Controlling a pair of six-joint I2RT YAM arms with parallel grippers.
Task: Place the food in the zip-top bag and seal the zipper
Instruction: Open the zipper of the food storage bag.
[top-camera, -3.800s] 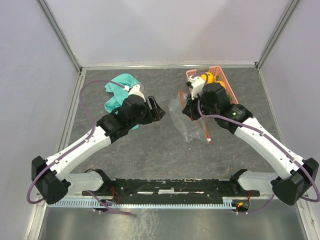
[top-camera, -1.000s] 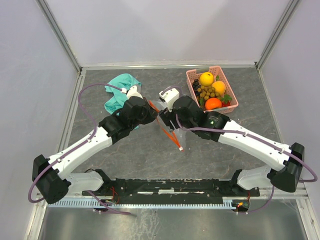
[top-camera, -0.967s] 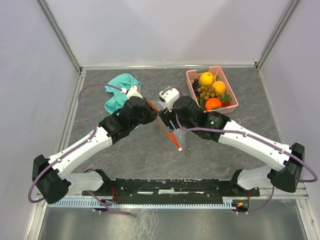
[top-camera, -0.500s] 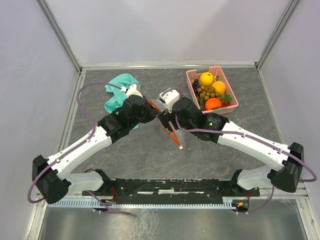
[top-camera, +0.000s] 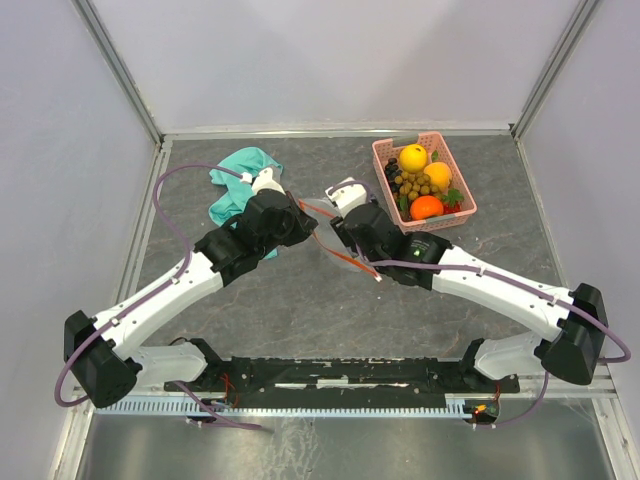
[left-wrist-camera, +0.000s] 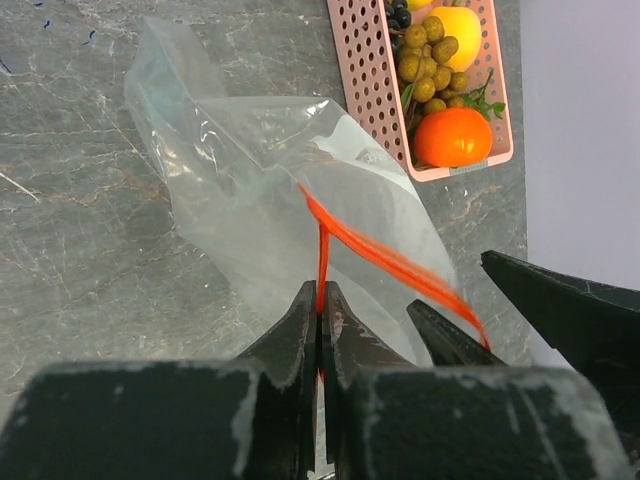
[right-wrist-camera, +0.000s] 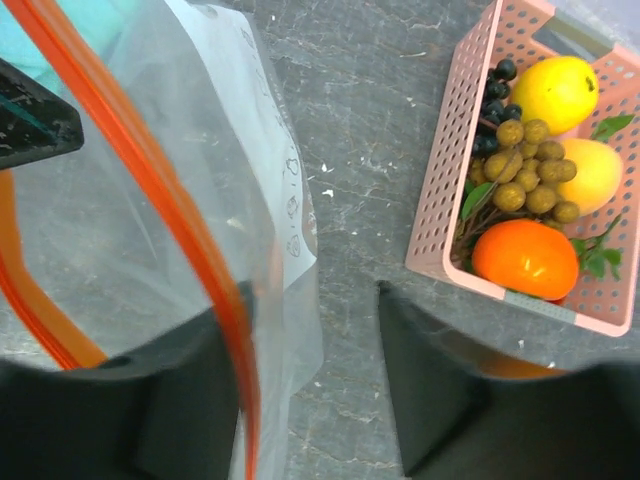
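Observation:
The clear zip-top bag (left-wrist-camera: 250, 190) hangs above the table between the two arms, mouth toward them. My left gripper (left-wrist-camera: 321, 300) is shut on the red zipper (left-wrist-camera: 385, 258) strip at one end of the mouth. My right gripper (right-wrist-camera: 310, 380) stands open beside the bag (right-wrist-camera: 130, 230). The zipper (right-wrist-camera: 170, 190) and the bag's edge lie across its left finger (right-wrist-camera: 190, 400), and nothing is pinched. The food sits in the pink basket (top-camera: 385, 148): a lemon (top-camera: 413, 157), an orange (top-camera: 426, 207), a tan berry cluster (top-camera: 420, 185) and dark grapes (top-camera: 393, 170).
A teal cloth (top-camera: 240, 180) lies crumpled at the back left, behind the left arm. The basket (right-wrist-camera: 440, 220) stands at the back right, close to the right gripper. White walls and metal rails enclose the grey stone table (top-camera: 300, 320).
The right gripper's jaws have opened and are now starting to close. The right wrist has turned, and the zipper's free end has swung to the right. The left gripper keeps its hold.

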